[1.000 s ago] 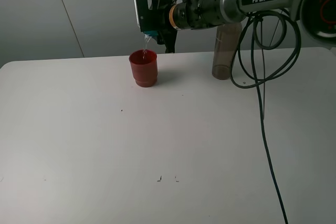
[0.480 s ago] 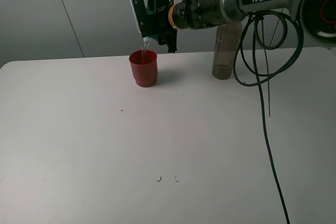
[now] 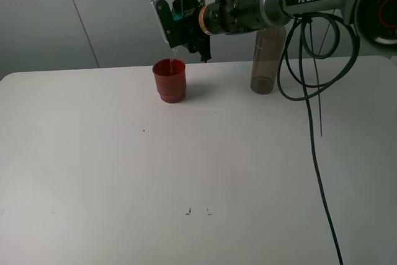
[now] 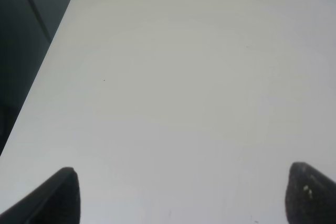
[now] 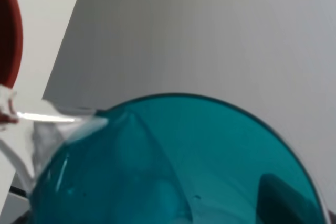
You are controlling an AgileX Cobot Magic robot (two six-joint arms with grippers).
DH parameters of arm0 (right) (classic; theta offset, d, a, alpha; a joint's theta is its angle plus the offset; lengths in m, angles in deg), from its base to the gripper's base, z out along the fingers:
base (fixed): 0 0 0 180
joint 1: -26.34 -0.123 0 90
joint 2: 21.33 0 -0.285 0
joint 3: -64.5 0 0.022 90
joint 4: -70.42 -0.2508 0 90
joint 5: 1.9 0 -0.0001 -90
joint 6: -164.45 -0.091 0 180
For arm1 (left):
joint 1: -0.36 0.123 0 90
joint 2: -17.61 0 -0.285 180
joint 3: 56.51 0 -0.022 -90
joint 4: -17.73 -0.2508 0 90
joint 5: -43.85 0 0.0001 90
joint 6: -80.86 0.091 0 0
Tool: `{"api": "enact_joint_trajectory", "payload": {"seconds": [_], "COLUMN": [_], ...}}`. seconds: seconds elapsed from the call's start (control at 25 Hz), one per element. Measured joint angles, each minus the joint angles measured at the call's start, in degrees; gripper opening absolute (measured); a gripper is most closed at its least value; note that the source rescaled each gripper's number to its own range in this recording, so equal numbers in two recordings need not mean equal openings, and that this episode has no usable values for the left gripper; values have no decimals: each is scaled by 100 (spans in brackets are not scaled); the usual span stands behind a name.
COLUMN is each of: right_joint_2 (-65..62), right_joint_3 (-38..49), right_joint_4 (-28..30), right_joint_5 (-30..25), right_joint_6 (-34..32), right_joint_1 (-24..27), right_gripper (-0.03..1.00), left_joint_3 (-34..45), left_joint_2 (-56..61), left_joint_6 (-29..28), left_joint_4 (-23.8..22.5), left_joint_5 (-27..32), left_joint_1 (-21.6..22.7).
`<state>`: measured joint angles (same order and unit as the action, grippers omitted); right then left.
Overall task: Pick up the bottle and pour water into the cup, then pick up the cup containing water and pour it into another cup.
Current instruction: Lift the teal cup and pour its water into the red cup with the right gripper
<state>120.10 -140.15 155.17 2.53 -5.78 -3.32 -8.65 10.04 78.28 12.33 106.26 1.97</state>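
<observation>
My right gripper [image 3: 178,24] reaches across to the back left of the table [image 3: 186,166] and is shut on the teal cup [image 3: 177,10]. The cup is tipped steeply over the red cup [image 3: 169,79], which stands upright on the table. A thin stream of water [image 3: 173,54] falls from the teal rim into it. In the right wrist view the teal cup [image 5: 173,166] fills the picture, with water [image 5: 47,116] leaving its lip toward the red cup's rim [image 5: 8,30]. The grey-brown bottle [image 3: 265,60] stands upright behind my right arm. My left gripper [image 4: 186,195] is open over bare table.
Black cables [image 3: 313,110] hang from my right arm down across the table's right side. Small dark specks [image 3: 197,211] mark the table near its front. A grey wall stands behind the table's back edge.
My right wrist has rolled a little further, tipping the teal cup more steeply. The stream into the red cup keeps running. The bottle and red cup have not moved.
</observation>
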Motion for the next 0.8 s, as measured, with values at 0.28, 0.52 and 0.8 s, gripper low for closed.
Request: {"api": "enact_joint_trajectory", "payload": {"seconds": [0.28,0.52,0.8], "right_joint_2": [0,0,0], "right_joint_3": [0,-68,-243], "right_joint_4": [0,9,22], "right_joint_5": [0,0,0], "right_joint_6": [289,335,404], "right_joint_1": [0,0,0], "right_gripper": [16,16,16], "left_joint_3": [0,0,0], "left_joint_2": [0,0,0], "left_joint_6": [0,0,0], "left_joint_4": [0,0,0], "left_joint_5": [0,0,0], "left_joint_1": [0,0,0]}}
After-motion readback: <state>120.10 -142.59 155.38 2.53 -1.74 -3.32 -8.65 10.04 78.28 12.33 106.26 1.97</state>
